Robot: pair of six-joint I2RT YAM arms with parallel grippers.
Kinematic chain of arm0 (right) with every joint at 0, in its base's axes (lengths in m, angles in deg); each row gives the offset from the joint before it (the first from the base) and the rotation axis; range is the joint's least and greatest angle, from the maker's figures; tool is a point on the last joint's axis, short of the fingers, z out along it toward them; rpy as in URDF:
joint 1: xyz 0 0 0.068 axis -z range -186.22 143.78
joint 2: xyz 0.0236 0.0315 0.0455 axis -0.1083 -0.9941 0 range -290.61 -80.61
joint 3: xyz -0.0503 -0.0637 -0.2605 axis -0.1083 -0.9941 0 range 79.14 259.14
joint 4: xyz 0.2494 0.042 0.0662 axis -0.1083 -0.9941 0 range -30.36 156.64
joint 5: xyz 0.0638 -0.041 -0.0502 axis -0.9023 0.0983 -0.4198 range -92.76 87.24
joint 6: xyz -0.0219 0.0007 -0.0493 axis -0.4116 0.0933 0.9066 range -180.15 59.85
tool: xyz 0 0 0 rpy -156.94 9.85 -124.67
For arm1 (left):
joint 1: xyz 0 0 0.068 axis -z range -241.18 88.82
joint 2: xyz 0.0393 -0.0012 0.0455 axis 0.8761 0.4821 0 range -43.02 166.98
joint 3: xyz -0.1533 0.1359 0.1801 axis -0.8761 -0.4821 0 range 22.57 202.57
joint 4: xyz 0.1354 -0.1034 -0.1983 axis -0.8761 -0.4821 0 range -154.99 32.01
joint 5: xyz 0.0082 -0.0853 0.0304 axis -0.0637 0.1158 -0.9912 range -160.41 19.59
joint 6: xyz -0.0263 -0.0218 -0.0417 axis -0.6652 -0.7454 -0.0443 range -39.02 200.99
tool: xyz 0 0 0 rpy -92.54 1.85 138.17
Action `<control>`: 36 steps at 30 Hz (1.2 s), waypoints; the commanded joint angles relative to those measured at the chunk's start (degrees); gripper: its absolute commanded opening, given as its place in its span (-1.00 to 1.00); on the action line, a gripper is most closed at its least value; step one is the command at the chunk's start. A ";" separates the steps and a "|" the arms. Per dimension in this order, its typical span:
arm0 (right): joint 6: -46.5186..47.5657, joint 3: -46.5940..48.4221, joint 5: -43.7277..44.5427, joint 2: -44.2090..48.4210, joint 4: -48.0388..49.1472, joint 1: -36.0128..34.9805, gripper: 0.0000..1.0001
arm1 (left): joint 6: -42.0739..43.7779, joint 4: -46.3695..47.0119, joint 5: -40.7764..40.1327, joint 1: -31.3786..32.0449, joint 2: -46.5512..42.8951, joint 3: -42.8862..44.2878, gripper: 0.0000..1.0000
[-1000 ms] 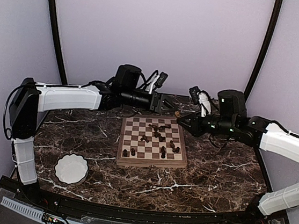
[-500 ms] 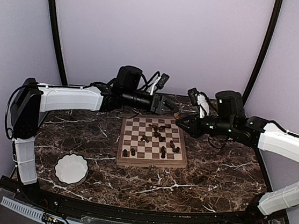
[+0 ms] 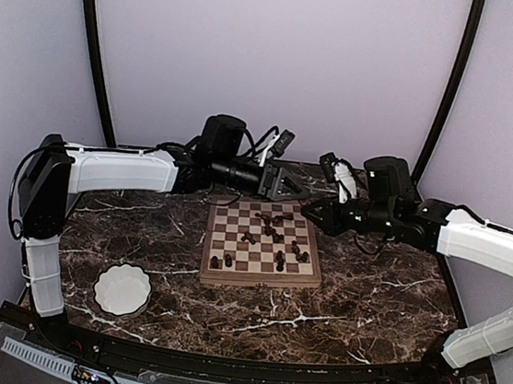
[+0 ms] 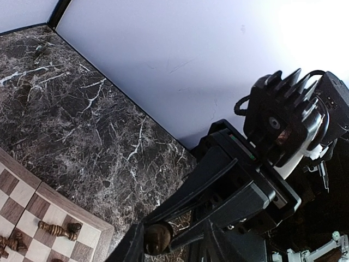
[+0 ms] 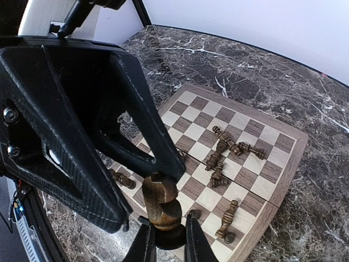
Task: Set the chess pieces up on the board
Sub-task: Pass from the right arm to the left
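Right wrist view has the right gripper clenched on the base of a brown chess piece, aloft over the board's far edge. The left gripper's jaws flank its head, and whether they're pinching I cannot tell. Best to release only once that pinch is sure, then part straight: toppled pieces crowd mid-board, the outer rows look freer, and the wall is close behind.

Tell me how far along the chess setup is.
Early days. Done: little; two pieces at the board's near edge look upright. In hand: the right tool grips one piece in the air, with the left tool around its top. Left: several pieces lying toppled mid-board need standing up.
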 commanded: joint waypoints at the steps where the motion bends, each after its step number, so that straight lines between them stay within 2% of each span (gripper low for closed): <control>1: 0.07 1.61 0.88 -0.15 2.91 0.35 -0.86 | 0.16 0.10 0.32 -0.07 -1.22 0.06 -0.17; 13: 1.42 3.42 0.01 -1.84 3.29 0.44 -0.83 | -0.30 1.18 3.60 -0.62 -0.08 0.11 -0.37; 27: 2.14 4.33 -0.32 -3.04 2.82 0.44 -0.76 | -0.53 1.17 5.85 -0.57 1.31 1.17 -0.84; 29: 1.94 4.07 0.58 -2.64 1.79 0.44 -0.65 | 0.00 0.64 5.35 -0.62 1.24 1.37 -0.95; 31: 1.82 3.34 1.60 -1.28 -0.20 0.62 -0.44 | 0.84 -0.67 4.58 -0.57 1.23 1.77 -1.00; 33: 1.26 1.84 1.65 1.34 -2.39 1.63 -0.24 | 2.89 -3.35 3.07 -0.39 1.23 2.57 -1.00; 36: -2.00 -3.13 -1.08 8.46 -3.63 5.49 -0.08 | 6.97 -8.91 0.96 0.32 1.22 4.50 -1.00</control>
